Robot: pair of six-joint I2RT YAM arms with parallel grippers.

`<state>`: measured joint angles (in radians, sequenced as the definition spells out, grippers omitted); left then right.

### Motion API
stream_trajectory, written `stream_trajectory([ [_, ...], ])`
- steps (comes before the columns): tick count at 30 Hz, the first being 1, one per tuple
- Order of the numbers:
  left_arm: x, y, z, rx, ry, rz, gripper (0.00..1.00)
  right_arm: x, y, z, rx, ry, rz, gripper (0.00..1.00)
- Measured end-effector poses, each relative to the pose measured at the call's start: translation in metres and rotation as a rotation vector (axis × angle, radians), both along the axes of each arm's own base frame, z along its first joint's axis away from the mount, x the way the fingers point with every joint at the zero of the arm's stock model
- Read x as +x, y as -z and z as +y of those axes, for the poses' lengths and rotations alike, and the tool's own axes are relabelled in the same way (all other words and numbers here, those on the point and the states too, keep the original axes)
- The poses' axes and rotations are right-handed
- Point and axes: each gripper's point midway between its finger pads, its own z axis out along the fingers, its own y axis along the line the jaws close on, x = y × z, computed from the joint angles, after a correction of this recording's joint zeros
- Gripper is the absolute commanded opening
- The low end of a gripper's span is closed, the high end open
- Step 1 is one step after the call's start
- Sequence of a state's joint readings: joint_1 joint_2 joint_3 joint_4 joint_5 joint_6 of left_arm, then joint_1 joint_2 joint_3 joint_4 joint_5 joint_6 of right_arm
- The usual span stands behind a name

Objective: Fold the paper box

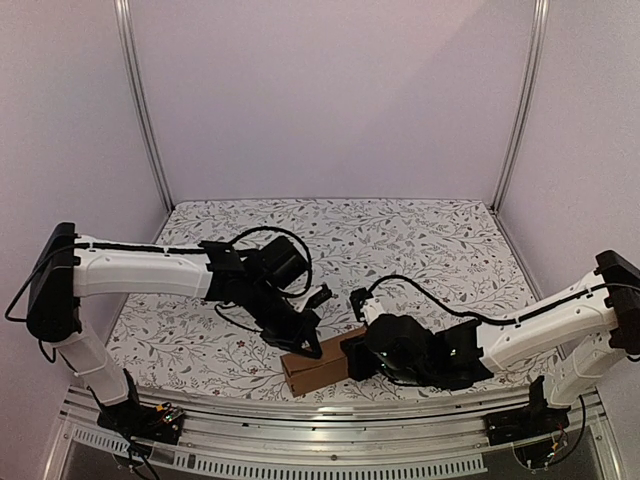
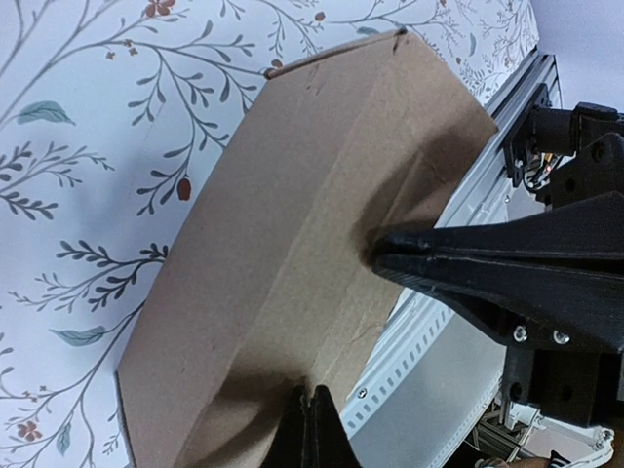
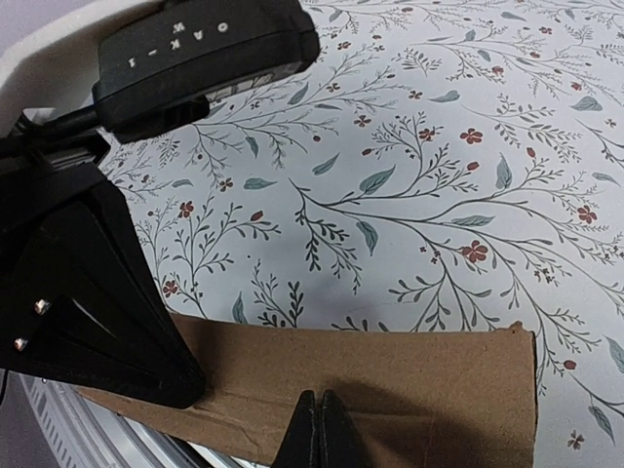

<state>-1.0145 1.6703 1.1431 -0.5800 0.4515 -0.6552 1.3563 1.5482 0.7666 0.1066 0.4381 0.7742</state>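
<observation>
The paper box (image 1: 312,368) is a slim, closed brown cardboard box lying near the table's front edge. My left gripper (image 1: 303,347) is shut, with its tips pressed down on the box's top near the left end. In the left wrist view the joined tips (image 2: 314,395) touch the box (image 2: 273,244). My right gripper (image 1: 356,362) is shut at the box's right end. In the right wrist view its joined tips (image 3: 319,398) rest on the box's top (image 3: 439,380). Neither gripper clasps the cardboard.
The floral tablecloth (image 1: 400,240) covers the table. An aluminium rail (image 1: 330,425) runs along the front edge just below the box and also shows in the left wrist view (image 2: 439,361). Metal frame posts (image 1: 145,100) and white walls enclose the back and sides.
</observation>
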Motion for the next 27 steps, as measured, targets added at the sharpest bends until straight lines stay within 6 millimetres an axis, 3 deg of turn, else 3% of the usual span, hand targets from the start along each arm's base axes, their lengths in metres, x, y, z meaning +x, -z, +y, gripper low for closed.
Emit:
stream_trajectory([
  [6, 0.000, 0.002, 0.001, -0.006, -0.003, -0.025, 0.00, 0.003, -0.005, -0.004, -0.087, -0.001, -0.007, 0.00],
  [12, 0.001, 0.003, 0.001, -0.005, -0.007, -0.052, 0.00, 0.015, -0.010, -0.020, -0.156, 0.007, 0.022, 0.00],
  [16, 0.001, 0.003, 0.001, 0.000, -0.008, -0.063, 0.00, 0.025, -0.023, -0.032, -0.173, 0.020, 0.038, 0.00],
  [22, 0.002, 0.003, 0.001, 0.003, -0.010, -0.072, 0.00, 0.029, -0.051, -0.034, -0.159, 0.000, 0.033, 0.00],
  [27, 0.002, 0.003, 0.001, 0.003, -0.010, -0.077, 0.00, 0.029, -0.050, -0.040, -0.181, -0.011, 0.055, 0.00],
])
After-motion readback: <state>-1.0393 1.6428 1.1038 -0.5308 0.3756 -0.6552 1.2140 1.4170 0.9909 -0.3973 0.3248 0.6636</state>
